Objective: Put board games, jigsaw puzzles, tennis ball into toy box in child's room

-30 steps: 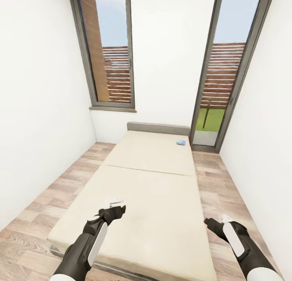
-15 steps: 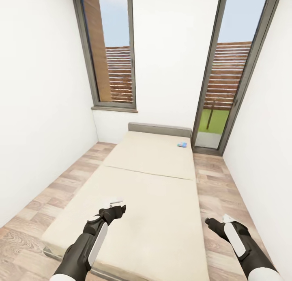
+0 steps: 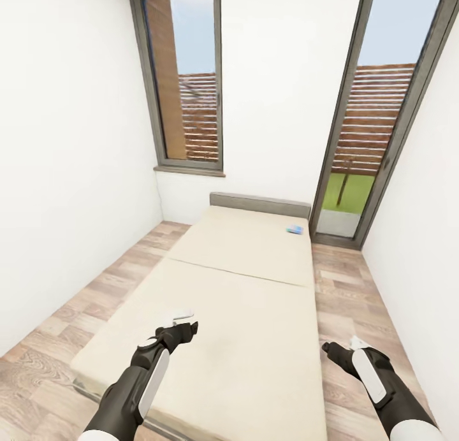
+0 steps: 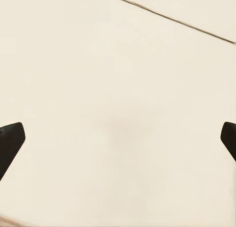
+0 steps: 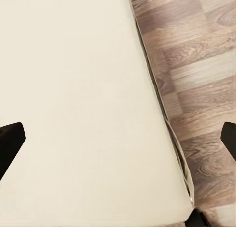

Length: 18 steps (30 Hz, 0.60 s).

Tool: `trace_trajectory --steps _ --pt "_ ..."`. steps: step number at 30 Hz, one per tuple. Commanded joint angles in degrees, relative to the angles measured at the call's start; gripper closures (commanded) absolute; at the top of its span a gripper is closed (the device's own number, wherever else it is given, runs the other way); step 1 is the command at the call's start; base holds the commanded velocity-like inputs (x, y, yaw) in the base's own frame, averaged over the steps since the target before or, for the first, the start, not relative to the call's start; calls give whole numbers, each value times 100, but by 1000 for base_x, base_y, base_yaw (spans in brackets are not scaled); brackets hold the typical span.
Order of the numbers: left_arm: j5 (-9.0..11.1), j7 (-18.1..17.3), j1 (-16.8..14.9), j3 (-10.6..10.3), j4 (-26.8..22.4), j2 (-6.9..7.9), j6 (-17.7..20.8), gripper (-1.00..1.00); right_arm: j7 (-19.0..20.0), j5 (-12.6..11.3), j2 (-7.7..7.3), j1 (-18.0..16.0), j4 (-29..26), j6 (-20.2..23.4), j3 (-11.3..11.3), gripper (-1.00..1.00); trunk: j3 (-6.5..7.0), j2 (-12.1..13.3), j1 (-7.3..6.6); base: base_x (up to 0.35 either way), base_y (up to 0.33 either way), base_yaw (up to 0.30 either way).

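A small blue board game (image 3: 294, 229) lies on the cream bed (image 3: 242, 301), at its far right corner by the grey headboard. My left gripper (image 3: 185, 330) hovers over the near part of the mattress, far from the game. In the left wrist view its dark fingertips (image 4: 11, 138) stand wide apart over bare mattress, so the left gripper (image 4: 118, 138) is open and empty. My right gripper (image 3: 330, 350) hangs at the bed's near right edge. It is open too (image 5: 118, 138), above the mattress edge and the wood floor.
The bed takes up the middle of a narrow room. Strips of wood floor (image 3: 95, 301) run along both sides. White walls close in left and right. A window (image 3: 188, 84) and a tall glass door (image 3: 376, 122) stand at the far end.
The whole picture has shifted to the right, so the camera has moved. Both arms keep the same pose and the blue game stays where it was on the bed.
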Motion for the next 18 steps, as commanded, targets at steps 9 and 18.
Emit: trace_trajectory --steps 9,18 --pt "68 47 -5 -12 -9 1 27 -100 -46 -60 0 -2 -8 13 3 -100 -13 -13 4 -2 -137 211" --pt "70 52 -5 -71 -9 1 27 -100 -46 -60 -2 -3 -8 12 3 -100 -13 -13 4 -103 -120 78"
